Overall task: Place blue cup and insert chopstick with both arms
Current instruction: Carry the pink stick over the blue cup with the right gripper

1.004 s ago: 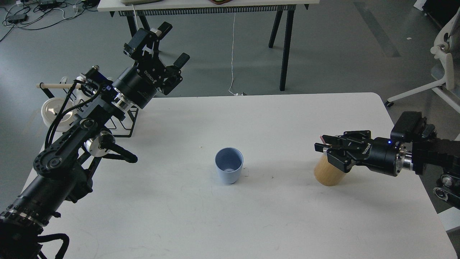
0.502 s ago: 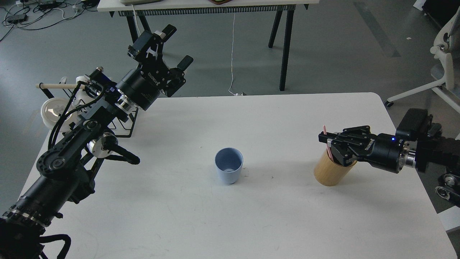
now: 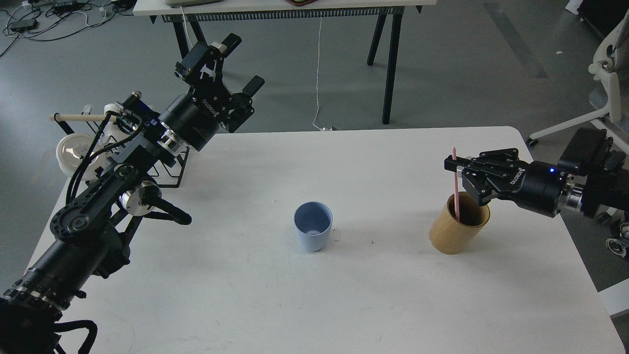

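The blue cup (image 3: 313,231) stands upright and empty near the middle of the white table (image 3: 314,305). My right gripper (image 3: 455,167) is shut on a pink chopstick (image 3: 455,189) near its top. The stick hangs upright with its lower end inside the tan wooden cylinder (image 3: 457,230) at the right. My left gripper (image 3: 239,65) is open and empty, raised above the table's far left corner, well away from the cup.
A black wire rack with a pale wooden dowel (image 3: 78,117) and a white bowl (image 3: 73,152) stand at the table's far left. A second table's legs (image 3: 390,64) stand beyond the far edge. An office chair (image 3: 602,93) stands at the right.
My right gripper has risen and drawn back to the right, lifting the pink chopstick partway out of the wooden cylinder. My left gripper shifted slightly, then held still.
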